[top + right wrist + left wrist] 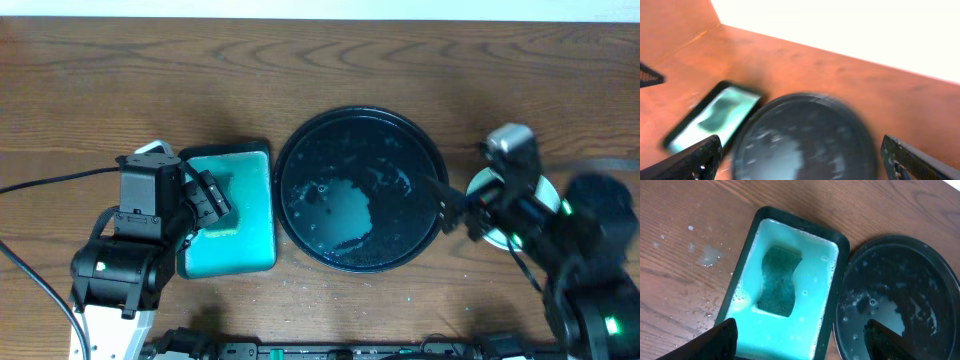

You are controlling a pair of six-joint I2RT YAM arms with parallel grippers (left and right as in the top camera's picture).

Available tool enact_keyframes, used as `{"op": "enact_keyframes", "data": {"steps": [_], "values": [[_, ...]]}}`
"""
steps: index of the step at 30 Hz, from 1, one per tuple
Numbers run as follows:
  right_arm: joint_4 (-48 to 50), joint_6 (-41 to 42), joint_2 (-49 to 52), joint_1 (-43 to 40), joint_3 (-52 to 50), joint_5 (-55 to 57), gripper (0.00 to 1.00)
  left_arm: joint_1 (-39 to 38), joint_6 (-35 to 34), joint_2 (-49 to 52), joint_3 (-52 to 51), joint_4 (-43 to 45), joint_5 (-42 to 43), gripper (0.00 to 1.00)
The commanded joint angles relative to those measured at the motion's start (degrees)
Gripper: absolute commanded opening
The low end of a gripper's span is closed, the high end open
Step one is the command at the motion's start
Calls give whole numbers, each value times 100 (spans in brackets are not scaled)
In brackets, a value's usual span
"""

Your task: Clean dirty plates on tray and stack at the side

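- While the tray (356, 110) sits wet and bare, the plates (483, 185) lie on the counter (450, 70) just right of it.
- Right gripper (446, 208) and left gripper (213, 200) both gape empty; stacking looks done, so pulling clear should come next.

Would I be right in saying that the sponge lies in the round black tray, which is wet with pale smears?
Not quite: the sponge lies in the teal rectangular tray, as the left wrist view shows. The round black tray beside it is indeed wet with pale smears.
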Motion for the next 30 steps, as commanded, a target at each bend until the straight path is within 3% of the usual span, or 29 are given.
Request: {"op": "enact_keyframes", "data": {"steps": [1,8,16,22,30], "values": [[17,-398,-922,-68,-667,1115,99,20,-48,0,149,-17,-28,81],[190,-391,-2968,-76,-2752,1141,99,20,-48,0,149,-17,-26,81],[1545,149,-4323,-109,-4776,1132,99,20,-48,0,149,-17,-28,81],[3429,549,-4385,-151,-5757,1099,99,20,-48,0,149,-17,-28,81],[3414,549,-4382,-146,-5794,1099,99,20,-48,0,149,-17,-28,81]]}}
